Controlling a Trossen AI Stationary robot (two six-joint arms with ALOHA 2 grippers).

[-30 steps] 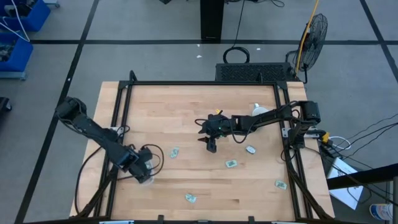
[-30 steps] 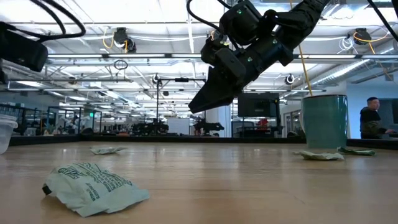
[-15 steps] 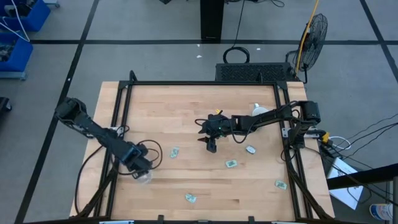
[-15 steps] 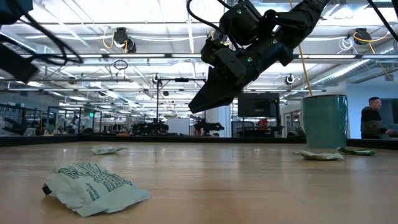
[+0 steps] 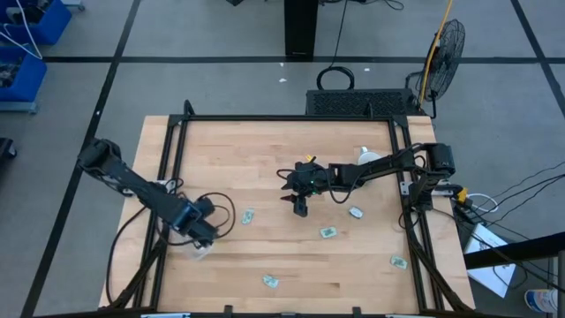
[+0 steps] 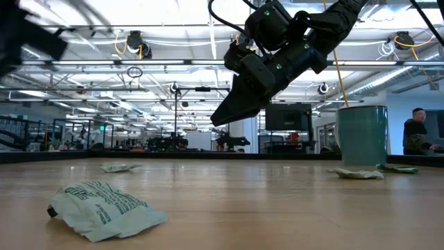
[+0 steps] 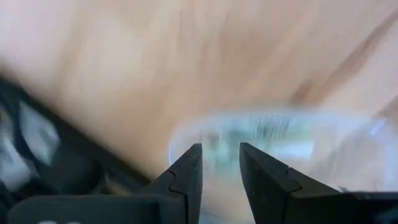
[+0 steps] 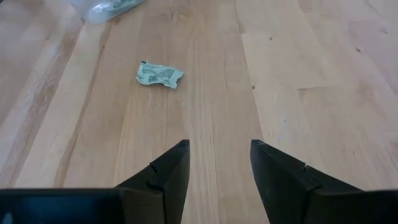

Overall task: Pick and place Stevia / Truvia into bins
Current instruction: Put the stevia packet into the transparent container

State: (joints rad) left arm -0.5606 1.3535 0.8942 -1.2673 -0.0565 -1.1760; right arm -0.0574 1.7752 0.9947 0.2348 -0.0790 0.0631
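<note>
Grey floor (image 5: 221,35), fan (image 5: 446,44)

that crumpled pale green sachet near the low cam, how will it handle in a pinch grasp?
The crumpled pale green paper sachet looks wrinkled and puffed, so it is probably floppy and will deform between fingers. It seems thin and small, so likely very light and apt to slide on the smooth wooden table if nudged. It lies flat, so rolling looks unlikely.
</note>
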